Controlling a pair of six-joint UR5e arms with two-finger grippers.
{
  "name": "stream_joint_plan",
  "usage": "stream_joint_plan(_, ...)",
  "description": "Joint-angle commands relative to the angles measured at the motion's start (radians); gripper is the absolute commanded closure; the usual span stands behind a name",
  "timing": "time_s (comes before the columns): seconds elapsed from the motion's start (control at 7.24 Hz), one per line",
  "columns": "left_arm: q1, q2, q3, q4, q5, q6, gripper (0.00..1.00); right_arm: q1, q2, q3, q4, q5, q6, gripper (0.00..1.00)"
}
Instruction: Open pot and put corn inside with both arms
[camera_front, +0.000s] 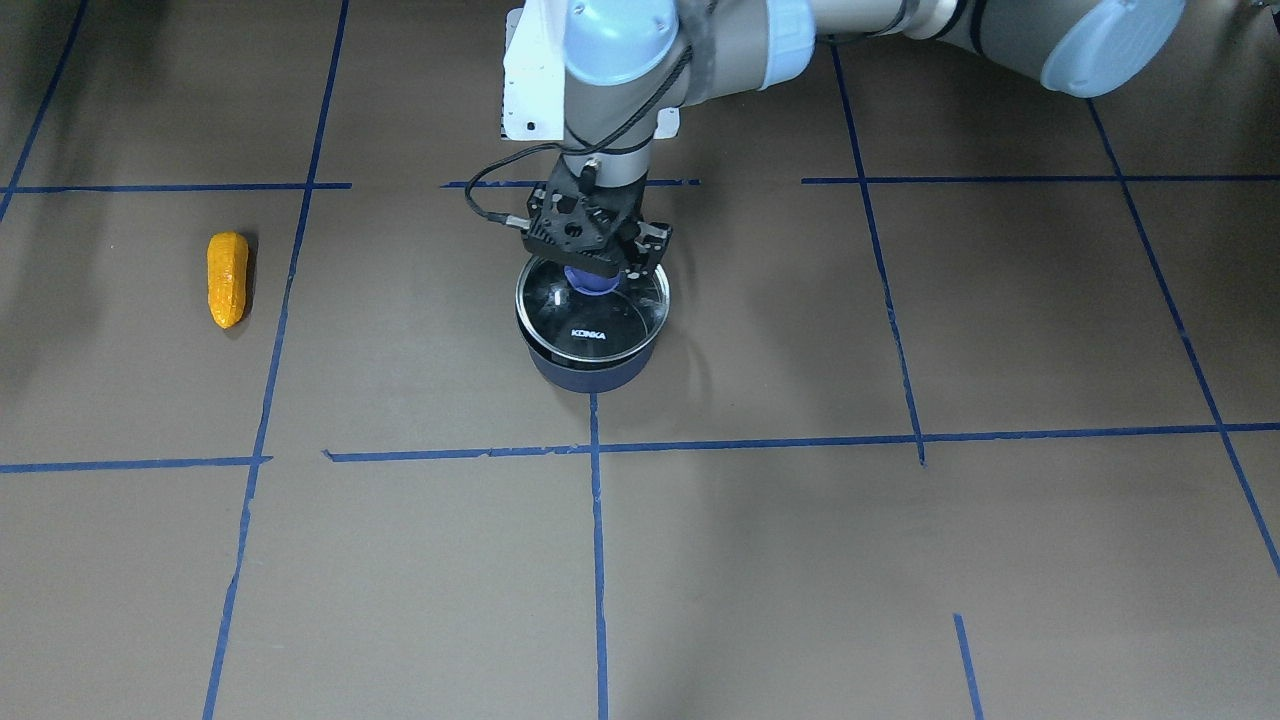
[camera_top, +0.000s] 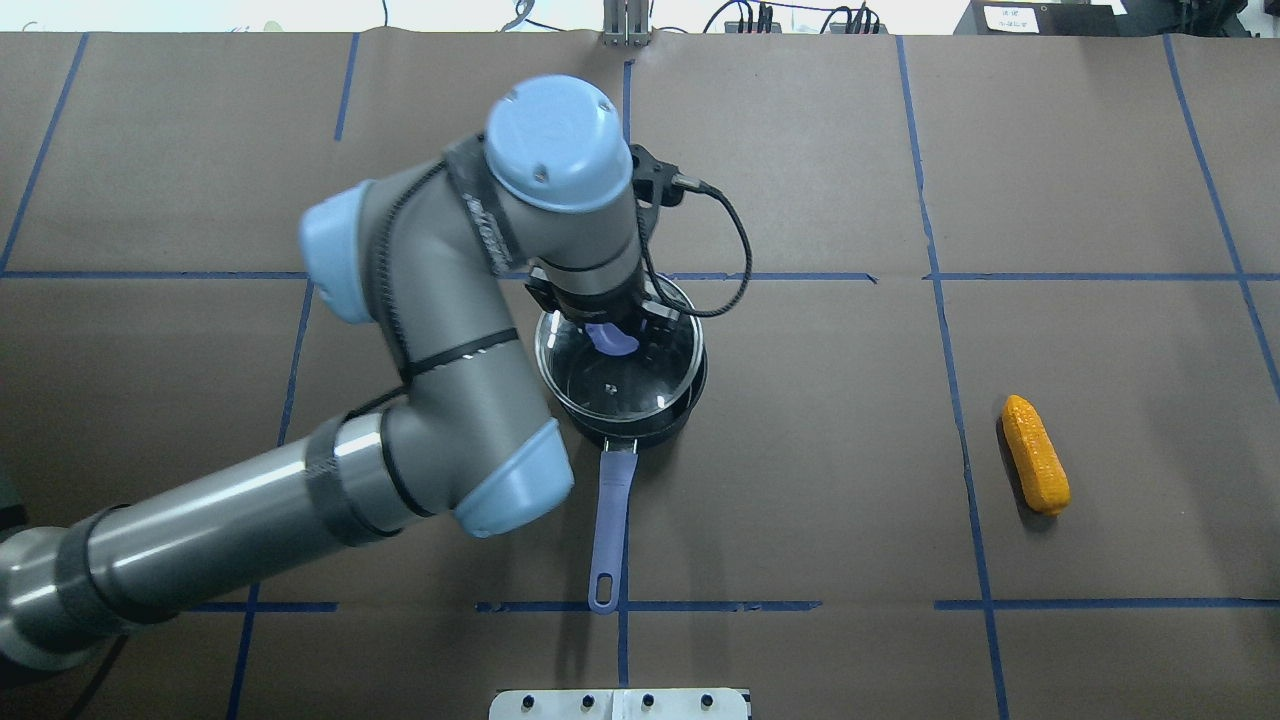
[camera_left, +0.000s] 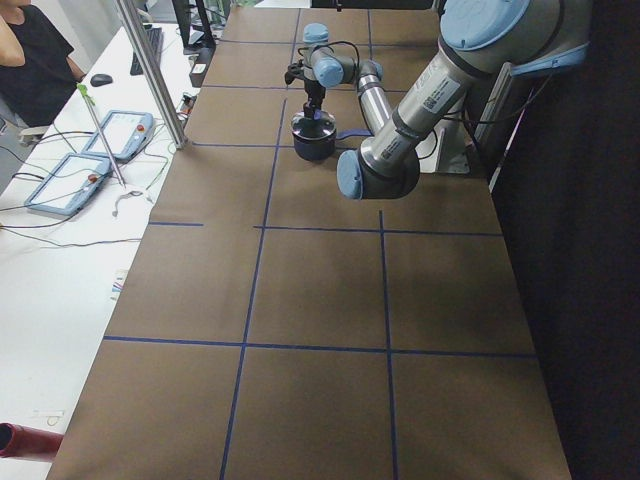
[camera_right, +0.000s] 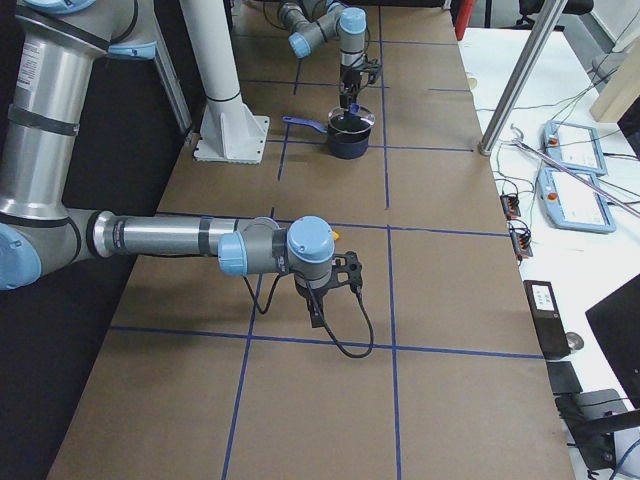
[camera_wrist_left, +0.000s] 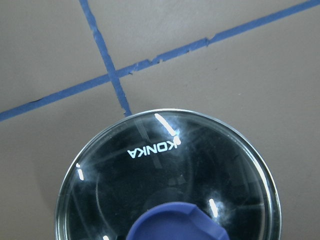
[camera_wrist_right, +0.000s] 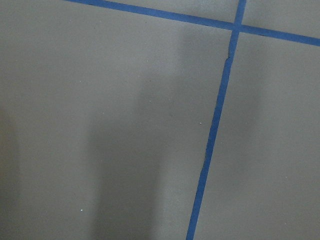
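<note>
Right gripper (camera_right: 350, 280) hovers low over table (camera_front: 800, 560); spread or pressed together, cannot tell. Corn (camera_front: 228, 279) lies flat near it, well apart from pot (camera_front: 588, 372). Farther off, left gripper (camera_front: 598, 268) pinches blue knob (camera_front: 585, 282) of lid (camera_front: 600, 325) over pot.

Left pincer (camera_front: 603, 272) clasps the lid (camera_front: 600, 325) by its knob (camera_front: 584, 282); corn (camera_front: 227, 279) lies well apart.

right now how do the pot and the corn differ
The pot is dark navy and round; the corn is orange-yellow, bumpy and tapered. The pot is wider than the corn is long. The left end effector holds the pot's lid knob; no end effector touches the corn. Both sit on the table.
</note>
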Motion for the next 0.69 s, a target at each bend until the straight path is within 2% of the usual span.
stream_joint_plan(0.0, -0.063, 0.215, -0.2, 0.026, -0.039, 0.128, 1.0, -0.008, 0.003, -0.003, 0.0, 0.003, 0.003, 0.0)
stream_joint_plan(0.14, -0.073, 0.319, -0.242, 0.011, -0.043, 0.166, 1.0, -0.009, 0.004, -0.003, 0.002, 0.003, 0.004, 0.0)
stream_joint_plan(0.28, -0.074, 0.399, -0.239, -0.043, -0.043, 0.166, 1.0, -0.011, 0.004, -0.003, 0.003, 0.003, 0.004, 0.0)
stream_joint_plan(0.55, -0.074, 0.482, -0.208, -0.138, -0.077, 0.165, 0.99, -0.025, 0.007, -0.003, 0.003, 0.007, 0.004, 0.0)
